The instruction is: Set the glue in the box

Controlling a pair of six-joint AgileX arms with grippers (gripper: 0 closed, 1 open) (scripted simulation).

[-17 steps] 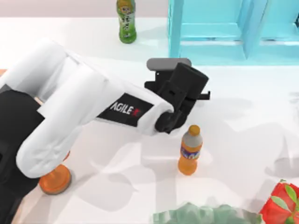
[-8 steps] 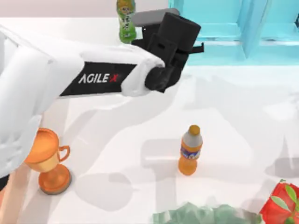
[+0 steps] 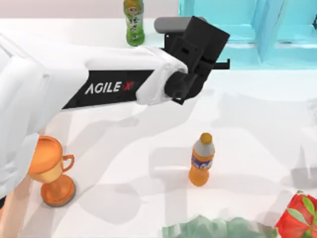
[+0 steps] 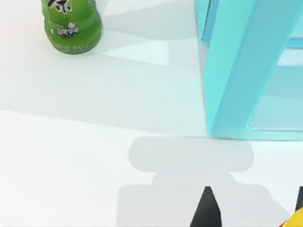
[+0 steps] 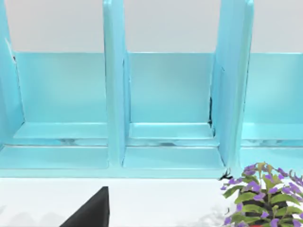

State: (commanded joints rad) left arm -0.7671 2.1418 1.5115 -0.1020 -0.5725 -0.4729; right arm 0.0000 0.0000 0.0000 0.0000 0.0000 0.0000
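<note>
Tea bottle left of shelf cabinet, trophy perhaps nearest

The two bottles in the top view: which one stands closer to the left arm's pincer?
The green tea bottle, at the table's far edge beside the left pincer; the orange soda bottle stands farther away.

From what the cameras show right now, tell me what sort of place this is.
Likely a rendered tabletop test scene, not a real room: a plain white table strewn with unrelated props, such as a green tea bottle, a trophy and a light blue shelf cabinet.
</note>
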